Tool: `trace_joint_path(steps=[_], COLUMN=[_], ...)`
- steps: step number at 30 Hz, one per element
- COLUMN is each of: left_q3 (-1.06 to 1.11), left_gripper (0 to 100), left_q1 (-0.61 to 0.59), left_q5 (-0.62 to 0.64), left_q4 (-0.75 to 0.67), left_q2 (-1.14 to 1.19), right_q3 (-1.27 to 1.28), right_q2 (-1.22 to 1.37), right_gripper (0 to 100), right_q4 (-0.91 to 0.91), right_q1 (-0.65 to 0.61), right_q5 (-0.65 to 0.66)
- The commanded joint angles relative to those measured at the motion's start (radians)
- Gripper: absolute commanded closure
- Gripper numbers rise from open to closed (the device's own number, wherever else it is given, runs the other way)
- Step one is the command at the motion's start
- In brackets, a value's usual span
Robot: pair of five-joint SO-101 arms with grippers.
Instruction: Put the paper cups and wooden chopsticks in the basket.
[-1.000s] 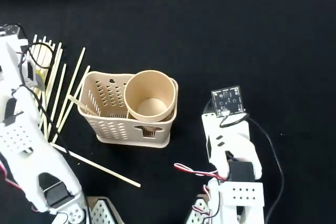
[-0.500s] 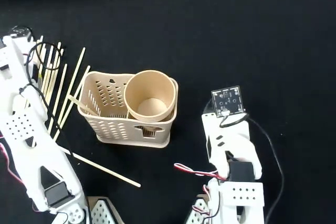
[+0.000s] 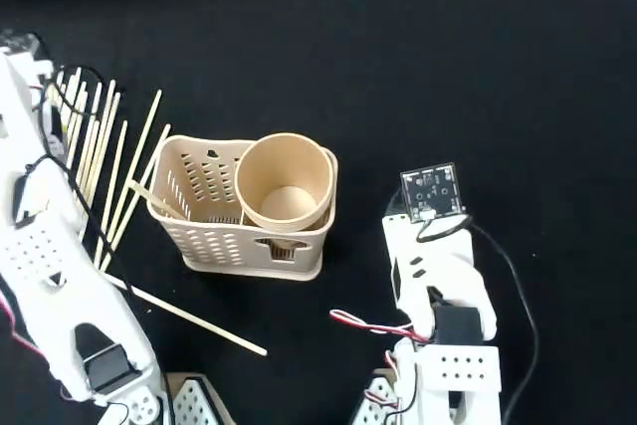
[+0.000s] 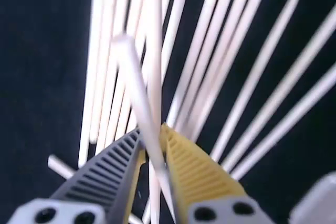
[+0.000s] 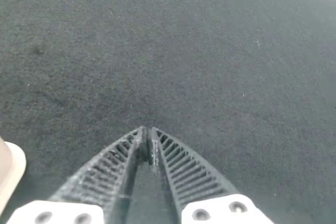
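Note:
A beige slotted basket (image 3: 214, 236) stands left of centre with a paper cup (image 3: 285, 182) upright in its right half and one chopstick (image 3: 152, 197) leaning in its left corner. Several wooden chopsticks (image 3: 107, 161) lie fanned on the black table left of the basket; one more chopstick (image 3: 189, 318) lies in front of it. My left gripper (image 4: 149, 132) hangs over the fan, shut on a single chopstick (image 4: 131, 77) that tilts up from the others (image 4: 210, 77). My right gripper (image 5: 147, 136) is shut on nothing, low over bare cloth right of the basket.
The left arm (image 3: 45, 266) runs along the table's left edge, partly over the fan. The right arm (image 3: 438, 276) is folded at the front right. Bare black cloth (image 3: 448, 77) stretches across the far and right side.
The left arm has shifted a little toward the left edge and the far end of the fan. The basket, the cup and the right arm have stayed put.

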Motion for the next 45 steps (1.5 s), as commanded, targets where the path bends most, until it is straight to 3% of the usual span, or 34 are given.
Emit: trace_joint_path(steps=[1,11,20,32,37,40,45], left_q3=[0.206,0.378,0.412,0.504,0.690,0.918,1.334], left_gripper=[97,97,97,97,97,97,97], left_q1=[-0.005,-0.004,0.007,0.288,0.473,0.550,0.573], left_q5=[0.084,0.193,0.282,0.428,0.446,0.445,0.445], left_q4=[0.011,0.006,-0.138,-0.224,-0.273,-0.431,-0.684], left_q2=[-0.358,-0.816,-1.137,-1.493,-1.669,-1.781,-2.030], right_q3=[-0.012,-0.012,-0.012,-0.012,-0.012,-0.012,-0.012], right_q2=[-0.008,-0.008,-0.008,-0.008,-0.008,-0.008,-0.008], right_gripper=[98.5,98.5,98.5,98.5,98.5,98.5,98.5], right_q4=[-0.009,-0.006,-0.003,-0.003,-0.003,-0.003,-0.003], right_q1=[-0.009,-0.008,-0.008,-0.006,-0.005,-0.005,-0.005], right_q5=[0.006,0.006,0.006,0.006,0.006,0.006,0.006])
